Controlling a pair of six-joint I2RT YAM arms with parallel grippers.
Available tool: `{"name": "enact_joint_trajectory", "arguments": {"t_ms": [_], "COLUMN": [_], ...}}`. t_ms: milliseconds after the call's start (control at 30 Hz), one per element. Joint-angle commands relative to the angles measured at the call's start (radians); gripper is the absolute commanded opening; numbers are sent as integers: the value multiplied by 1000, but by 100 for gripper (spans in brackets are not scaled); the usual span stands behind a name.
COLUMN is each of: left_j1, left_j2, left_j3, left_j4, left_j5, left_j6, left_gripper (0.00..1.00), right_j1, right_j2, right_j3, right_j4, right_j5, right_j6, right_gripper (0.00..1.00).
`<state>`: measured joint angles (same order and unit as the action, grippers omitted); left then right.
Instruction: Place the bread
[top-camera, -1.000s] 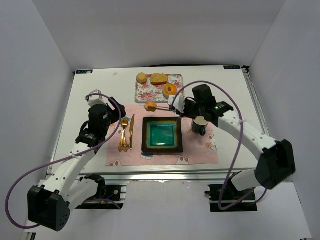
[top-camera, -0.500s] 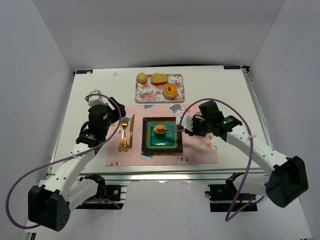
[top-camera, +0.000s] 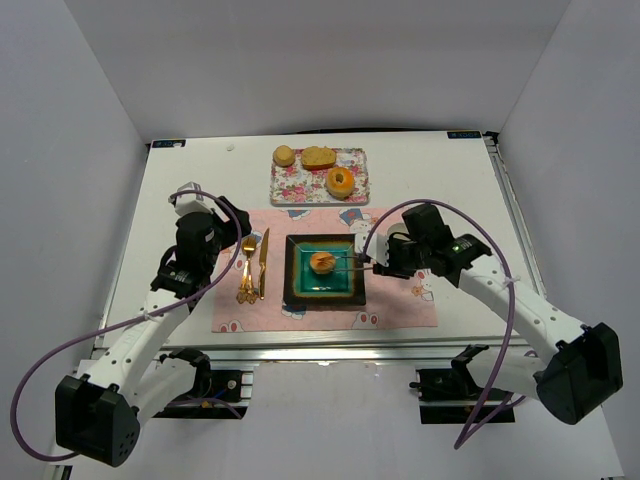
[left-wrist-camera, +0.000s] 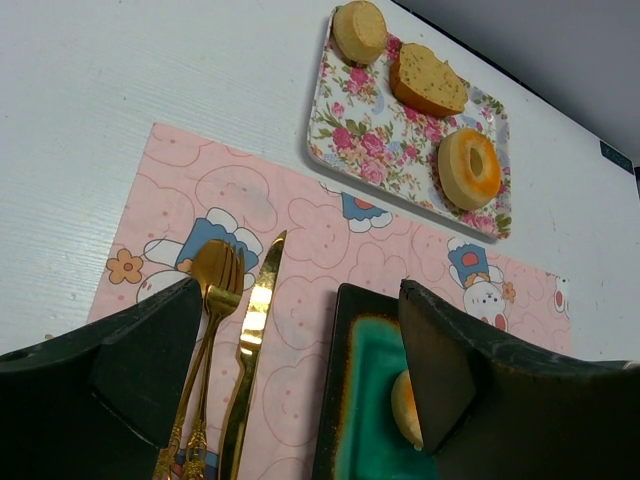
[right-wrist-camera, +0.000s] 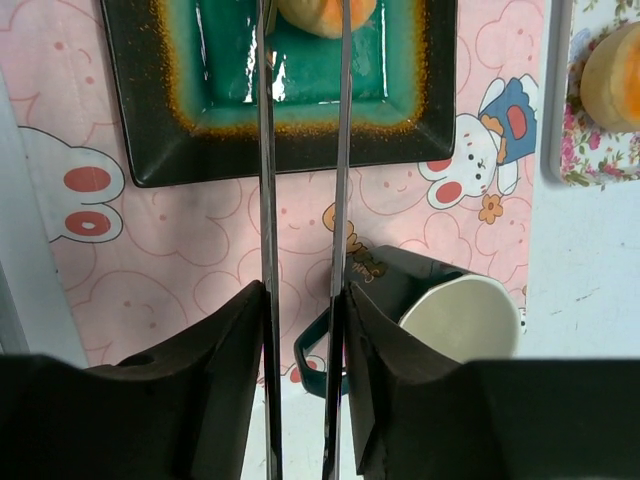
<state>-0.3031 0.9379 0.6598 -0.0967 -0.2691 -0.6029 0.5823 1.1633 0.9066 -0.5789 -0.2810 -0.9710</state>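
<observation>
Orange-golden with a darker glazed top, the bread (top-camera: 322, 263) lies on the green plate (top-camera: 296, 292) in the middle of the pink mat (top-camera: 395, 305), a little to the far side of the plate's centre. It is probably light, soft and springy, so a hard squeeze would dent it, and the glaze may be slightly tacky or slick. The safest hold looks to be across its widest part, low on the sides, not on the top. The right gripper (right-wrist-camera: 300, 300) is clamped narrowly on a pair of thin metal tongs (right-wrist-camera: 265, 150), pressing the two arms almost parallel with a slim gap between them. Their far ends reach either side of the bread at the top edge of the wrist view. Whether the tips pinch the bread or only flank it I cannot tell, as they are cut off there. A dark mug (right-wrist-camera: 440, 310) sits on the mat just right of the tongs. The left gripper (left-wrist-camera: 300, 300) hangs spread wide and empty over the left part of the mat, near the gold fork (left-wrist-camera: 215, 275) and knife (left-wrist-camera: 255, 310)
</observation>
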Motion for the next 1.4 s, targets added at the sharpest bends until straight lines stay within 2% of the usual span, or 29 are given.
{"name": "enact_joint_trajectory", "arguments": {"t_ms": [0,500,567,667,733,767,800,833,900,933,1033,1067,1167,1267,1367], "left_j1": [5,4,5,4,5,5,5,5,5,5,5,4,4,5,5], "left_j2": [-28,-33,-37,-39,-40,-39,-37,-37,-34,-34,-34,-33,-30,-27,-22], "left_j3": [-8,-6,-8,-9,-8,-8,-8,-5,-2,-2,-3,-3,-6,0,11], "left_j4": [9,14,14,15,14,17,18,20,17,18,22,23,29,28,15], "left_j5": [10,33,33,39,47,54,60,68,85,88,97,99,105,111,110], "left_j6": [-6,-9,-12,-15,-18,-18,-17,-14,-11,-9,-8,-8,-12,-15,-14], "left_gripper": [89,88,88,87,80,71,52,44,29,18,2,1,0,1,4], "right_j1": [-1,-1,-2,-19,-73,-103,-169,-208,-338,-376,-521,-548,-614,-631,-674], "right_j2": [-37,-125,-134,-117,-85,-71,-48,-37,-2,10,41,44,58,99,179], "right_j3": [8,49,84,147,216,239,274,285,305,304,227,188,4,-136,-192], "right_j4": [-6,-29,-1,57,103,112,125,152,177,201,276,365,547,674,744], "right_j5": [-33,-72,-75,-73,-84,-104,-113,-121,-142,-141,-54,48,226,319,318], "right_j6": [12,71,133,237,351,383,443,472,524,576,716,754,822,841,853], "right_gripper": [41,42,38,24,12,9,7,4,1,0,0,0,0,0,0]}}
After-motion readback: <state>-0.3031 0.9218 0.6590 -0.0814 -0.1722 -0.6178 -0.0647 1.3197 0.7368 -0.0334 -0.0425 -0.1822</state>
